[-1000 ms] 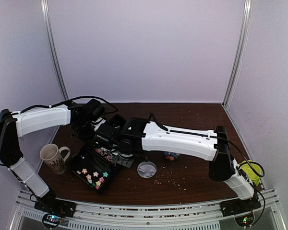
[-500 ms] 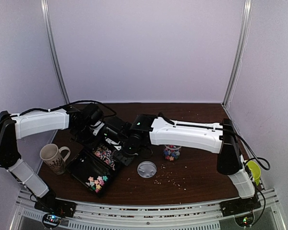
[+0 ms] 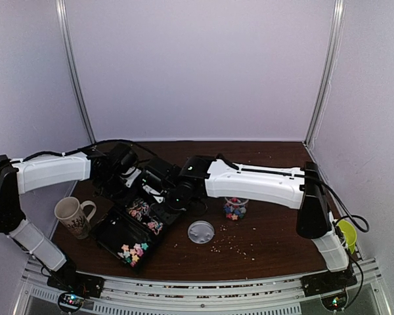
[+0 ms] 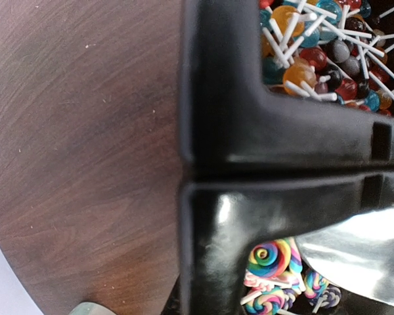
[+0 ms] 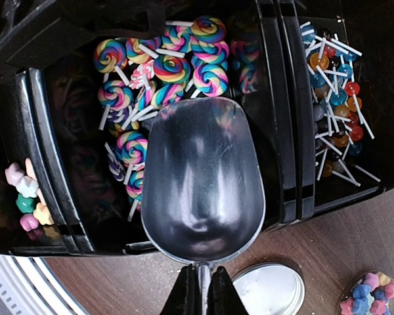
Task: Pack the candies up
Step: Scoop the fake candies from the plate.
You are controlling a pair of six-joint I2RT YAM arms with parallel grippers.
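Observation:
A black three-compartment tray (image 3: 111, 231) holds the candies: star sweets (image 3: 132, 251) (image 5: 27, 197) in the near compartment, swirl lollipops (image 5: 164, 65) in the middle, and round lollipops (image 5: 335, 85) (image 4: 315, 52) at the far end. More star candies fill a small clear jar (image 3: 234, 209) (image 5: 370, 295). My right gripper (image 5: 200, 279) (image 3: 177, 197) is shut on the handle of an empty metal scoop (image 5: 203, 177) that hovers over the swirl lollipops. My left gripper (image 3: 128, 178) is shut at the tray's far rim; in the left wrist view its dark fingers merge with the black tray wall (image 4: 249, 131).
The jar's round lid (image 3: 201, 231) (image 5: 270, 289) lies on the brown table just right of the tray. A patterned mug (image 3: 73, 215) stands left of the tray. A yellow-green object (image 3: 345, 233) sits by the right arm's base. Pale crumbs (image 3: 233, 246) dot the table.
My right arm has turned the scoop while staying nearly in place. The tray has shifted, and the star sweets have bunched at its near corner.

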